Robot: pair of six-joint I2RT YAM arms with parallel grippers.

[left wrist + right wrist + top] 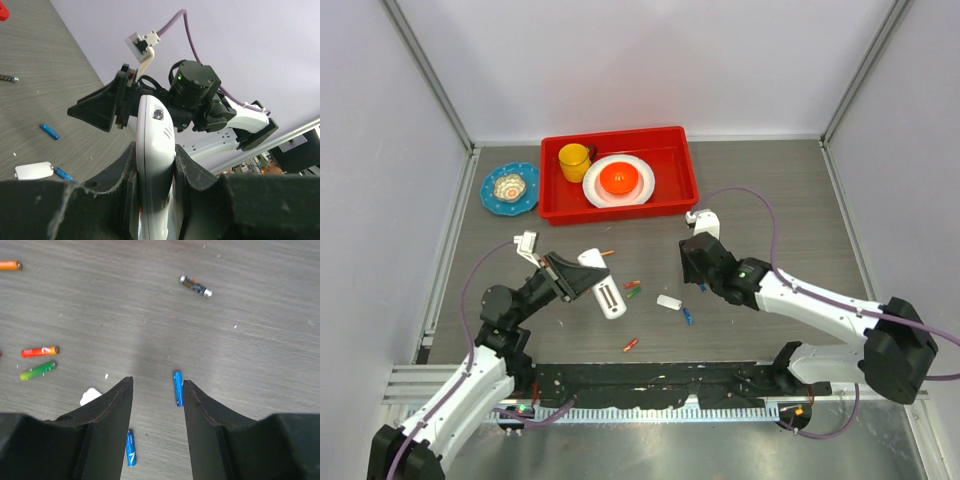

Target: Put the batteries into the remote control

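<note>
Remote control [154, 145] snug in left hand [155, 162]

bare table [150, 320] straight ahead of right gripper [158, 381]; between its fingers [105, 430] only a blue battery [177, 387], just beside one finger; white cover [90, 396] near the other, outside; small dark cylinder [196, 286] farther ahead.

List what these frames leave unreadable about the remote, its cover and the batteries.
The remote control: bay contents too small in the top view; the left wrist view shows only its edge, clamped in the left gripper.
The back cover: right wrist view, mostly behind a right gripper finger.
The blue battery: polarity marks too small, right wrist view.
</note>
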